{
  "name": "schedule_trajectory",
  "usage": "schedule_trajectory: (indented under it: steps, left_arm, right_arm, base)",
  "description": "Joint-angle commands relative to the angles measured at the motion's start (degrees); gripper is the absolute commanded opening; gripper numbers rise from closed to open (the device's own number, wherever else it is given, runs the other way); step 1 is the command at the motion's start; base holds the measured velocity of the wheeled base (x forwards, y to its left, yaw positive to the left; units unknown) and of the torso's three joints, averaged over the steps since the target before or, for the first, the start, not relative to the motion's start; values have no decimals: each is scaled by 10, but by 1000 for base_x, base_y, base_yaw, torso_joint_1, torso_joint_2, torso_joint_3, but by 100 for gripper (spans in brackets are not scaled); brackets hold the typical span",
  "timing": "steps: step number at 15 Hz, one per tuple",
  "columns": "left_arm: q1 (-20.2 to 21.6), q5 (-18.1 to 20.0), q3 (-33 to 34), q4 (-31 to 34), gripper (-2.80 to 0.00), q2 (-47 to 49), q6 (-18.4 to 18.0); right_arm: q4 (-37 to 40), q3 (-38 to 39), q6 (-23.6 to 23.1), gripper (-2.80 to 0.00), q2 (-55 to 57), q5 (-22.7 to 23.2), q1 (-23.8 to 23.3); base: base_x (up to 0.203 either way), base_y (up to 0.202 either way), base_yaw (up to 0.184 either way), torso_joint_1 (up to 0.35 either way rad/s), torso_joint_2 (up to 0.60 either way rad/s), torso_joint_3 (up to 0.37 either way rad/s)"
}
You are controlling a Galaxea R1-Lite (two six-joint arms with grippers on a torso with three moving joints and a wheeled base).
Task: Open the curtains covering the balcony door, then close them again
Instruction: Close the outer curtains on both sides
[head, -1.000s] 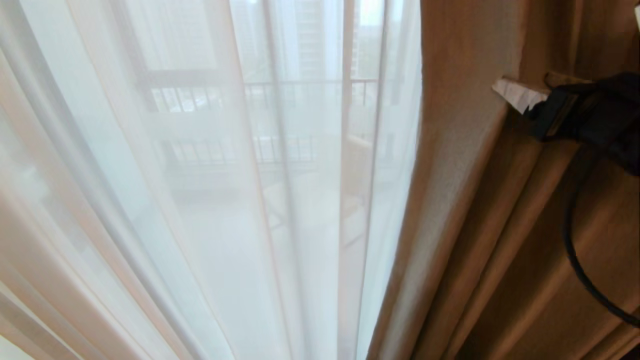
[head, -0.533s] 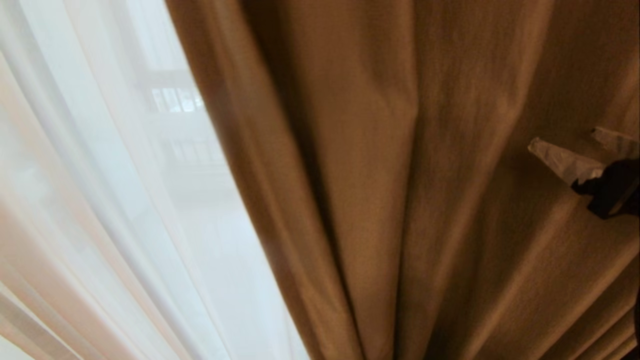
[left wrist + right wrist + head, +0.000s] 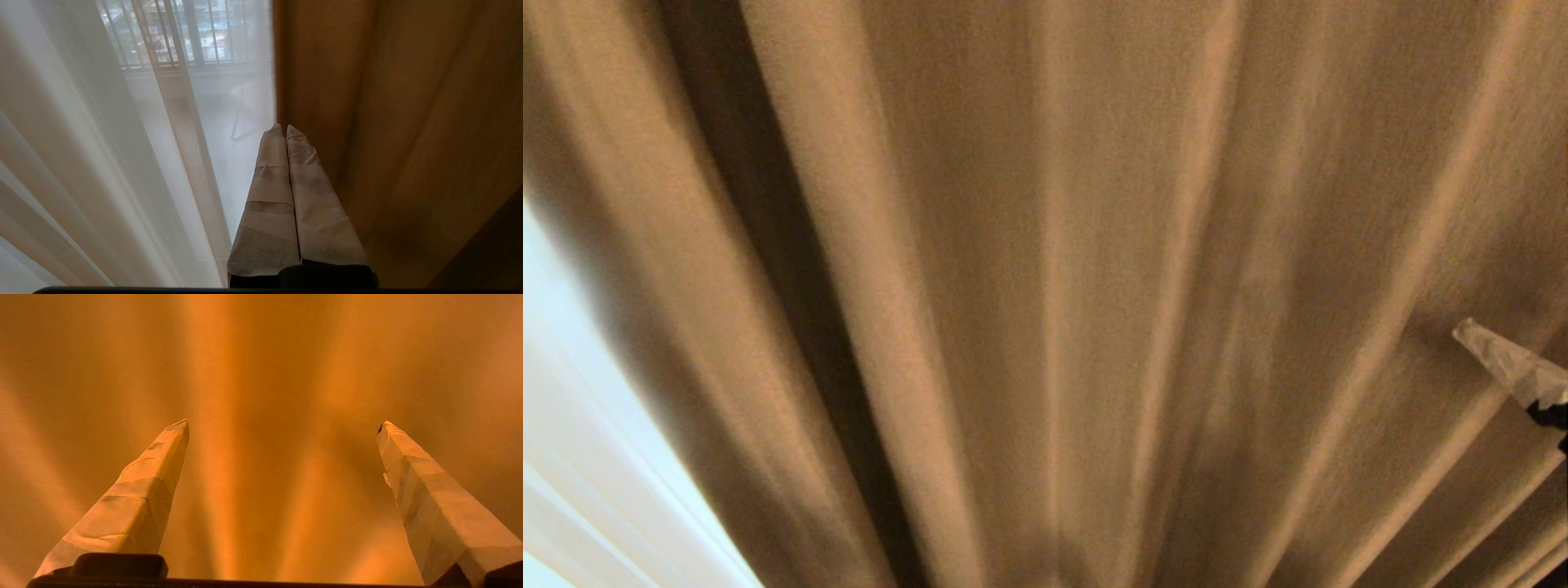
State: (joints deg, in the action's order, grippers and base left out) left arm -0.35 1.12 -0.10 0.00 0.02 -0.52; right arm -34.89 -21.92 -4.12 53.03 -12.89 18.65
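The tan drape of the curtains (image 3: 1094,286) fills nearly the whole head view in thick vertical folds. Only a strip of the sheer white layer (image 3: 596,482) shows at the lower left. One taped finger (image 3: 1507,366) of my right gripper pokes in at the right edge, in front of the drape. In the right wrist view my right gripper (image 3: 284,424) is open, with nothing between its fingers and the drape (image 3: 265,375) beyond them. My left gripper (image 3: 284,127) is shut on the drape's edge (image 3: 408,122) beside the sheer layer (image 3: 122,143). The balcony door is hidden.
Through the sheer layer in the left wrist view I see a barred railing (image 3: 184,36) outside and a pale floor (image 3: 229,118) below it.
The tan drape has swept left across the head view and now covers most of the sheer layer. My right gripper has opened wide and sunk toward the right edge.
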Motion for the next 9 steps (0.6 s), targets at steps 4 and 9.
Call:
schedule_trajectory:
  steps: [4, 9]
  left_arm:
    - [0, 0, 0, -1, -280, 0, 0]
    - [0, 0, 0, 0, -280, 0, 0]
  right_arm:
    - [68, 12, 36, -280, -62, 1, -88]
    - [75, 17, 47, -280, -76, 1, -133]
  base:
    - [0, 0, 0, 0, 0, 0]
    - [0, 0, 0, 0, 0, 0]
